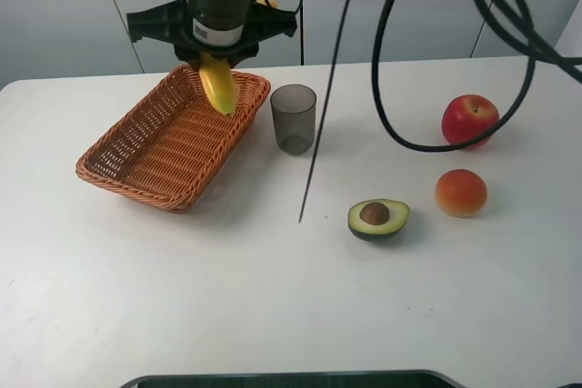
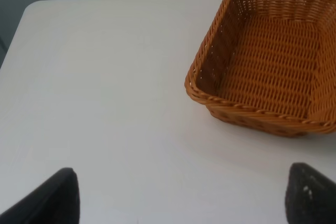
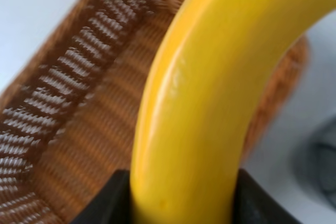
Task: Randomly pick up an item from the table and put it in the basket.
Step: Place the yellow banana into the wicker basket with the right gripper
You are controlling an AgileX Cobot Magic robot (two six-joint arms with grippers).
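Right now the right tool (image 1: 215, 59) is reaching in at the top of the high view, left of centre, and pinching the banana (image 1: 219, 88) by its upper part. The fruit is hanging tip-down over the basket (image 1: 164, 147), at that basket's 1 o'clock corner. Whether the tip is touching the weave cannot be told. In the right wrist view the yellow curve is filling most of the frame, with dark pads (image 3: 100, 205) pressing on either side of it and blurred wicker lying behind.

The left tool (image 2: 178, 203) is hovering over the white table (image 1: 227, 297) with its fingers (image 2: 50, 200) spread wide; only bare tabletop is showing between them, and one end of the basket is lying near.

Seen from above, the basket is sitting toward 10 o'clock on the table. A grey cup (image 1: 294, 118) is standing upright just at 3 o'clock of the basket's far end, apart from it. An apple (image 1: 470, 120) is resting toward 2 o'clock, an orange fruit (image 1: 461, 193) is lying just at 6 o'clock of it, and a halved avocado (image 1: 378, 219) is lying cut side up at 9 o'clock of that fruit. Black cables (image 1: 400, 88) are dangling over the right half.
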